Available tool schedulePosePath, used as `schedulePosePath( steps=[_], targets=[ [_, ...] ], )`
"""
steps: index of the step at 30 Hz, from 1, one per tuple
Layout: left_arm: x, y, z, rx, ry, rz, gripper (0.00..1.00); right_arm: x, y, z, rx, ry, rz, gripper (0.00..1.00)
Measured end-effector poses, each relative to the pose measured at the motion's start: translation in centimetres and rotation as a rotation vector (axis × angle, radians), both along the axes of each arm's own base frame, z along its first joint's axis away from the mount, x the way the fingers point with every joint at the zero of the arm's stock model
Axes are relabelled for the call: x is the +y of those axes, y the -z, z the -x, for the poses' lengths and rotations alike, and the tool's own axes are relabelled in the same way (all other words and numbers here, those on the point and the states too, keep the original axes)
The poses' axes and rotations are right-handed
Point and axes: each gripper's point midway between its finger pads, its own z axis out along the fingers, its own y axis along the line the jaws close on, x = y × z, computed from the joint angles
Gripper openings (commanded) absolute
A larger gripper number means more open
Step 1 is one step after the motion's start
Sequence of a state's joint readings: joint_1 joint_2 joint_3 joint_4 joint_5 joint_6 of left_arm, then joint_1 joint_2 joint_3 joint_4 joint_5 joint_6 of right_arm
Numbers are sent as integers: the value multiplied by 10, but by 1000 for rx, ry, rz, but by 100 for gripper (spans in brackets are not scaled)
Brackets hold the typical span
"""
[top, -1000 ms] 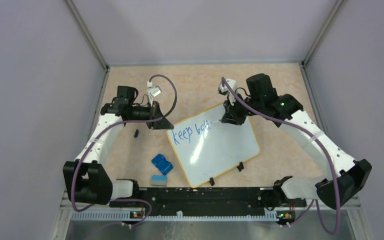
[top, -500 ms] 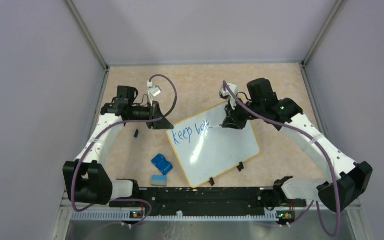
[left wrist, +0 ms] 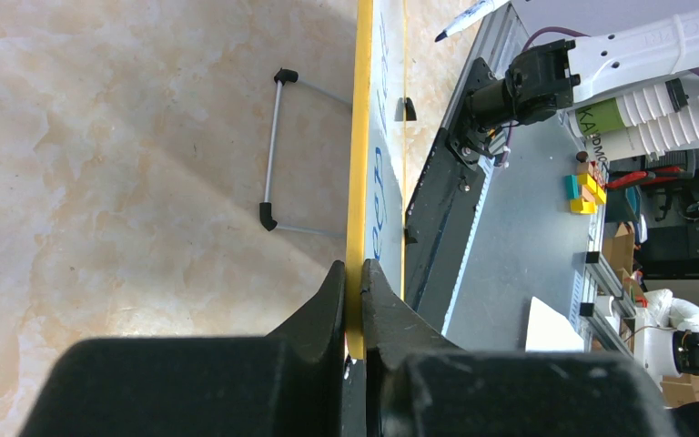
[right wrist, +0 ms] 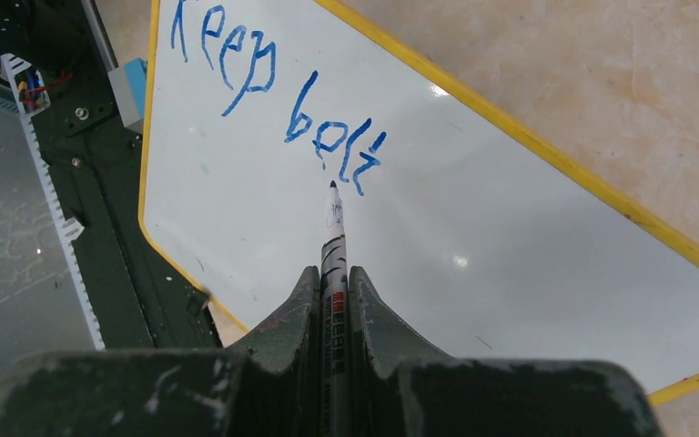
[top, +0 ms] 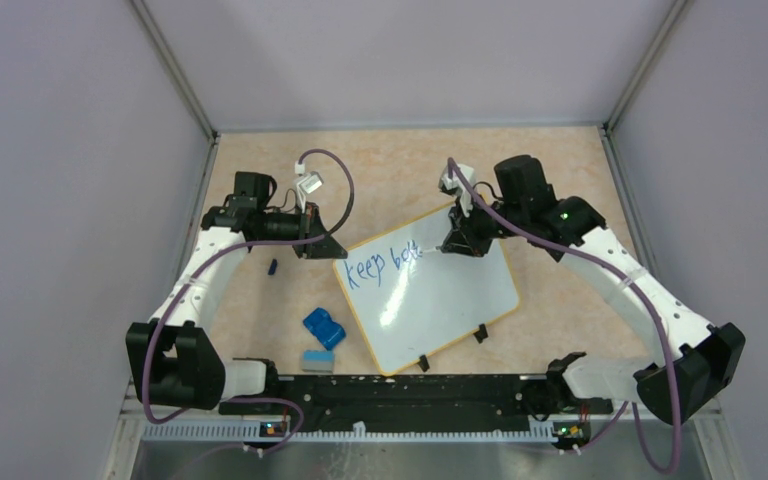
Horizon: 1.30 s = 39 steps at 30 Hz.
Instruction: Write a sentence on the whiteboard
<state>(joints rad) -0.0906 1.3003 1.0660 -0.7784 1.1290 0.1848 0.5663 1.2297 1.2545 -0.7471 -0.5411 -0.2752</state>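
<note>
Where the yellow-rimmed whiteboard (top: 440, 300) bears the blue sentence (top: 383, 262) "keep bett", only wrist views resolve the grips: left claw (left wrist: 353, 282) pinches its rim; right claw (right wrist: 334, 278) pinches a marker (right wrist: 333, 232).

The right gripper (top: 452, 245), with the marker (right wrist: 333, 246), has hardly moved over the whiteboard (top: 440, 300); its arm's elbow (top: 520, 182) has hardly moved too.

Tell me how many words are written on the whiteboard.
2: "keep" near the whiteboard's corner, and an unfinished word beside it, by the marker tip. None seems hidden.
</note>
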Motion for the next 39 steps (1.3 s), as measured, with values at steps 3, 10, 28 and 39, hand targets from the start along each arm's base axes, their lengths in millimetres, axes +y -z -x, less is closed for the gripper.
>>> schedulePosePath(
  steps=[3, 10, 28, 39],
  targets=[
    [0, 0, 0, 0, 0, 0, 0, 0, 0, 0, 4, 5, 0, 0],
    [0, 0, 0, 0, 0, 0, 0, -3, 3, -6, -5, 30, 20, 0],
    [0, 0, 0, -1, -1, -2, 0, -1, 20, -20, -3, 58, 52, 0],
    [1, 1, -1, -2, -4, -7, 0, -3, 22, -24, -18, 65, 69, 0]
  ],
)
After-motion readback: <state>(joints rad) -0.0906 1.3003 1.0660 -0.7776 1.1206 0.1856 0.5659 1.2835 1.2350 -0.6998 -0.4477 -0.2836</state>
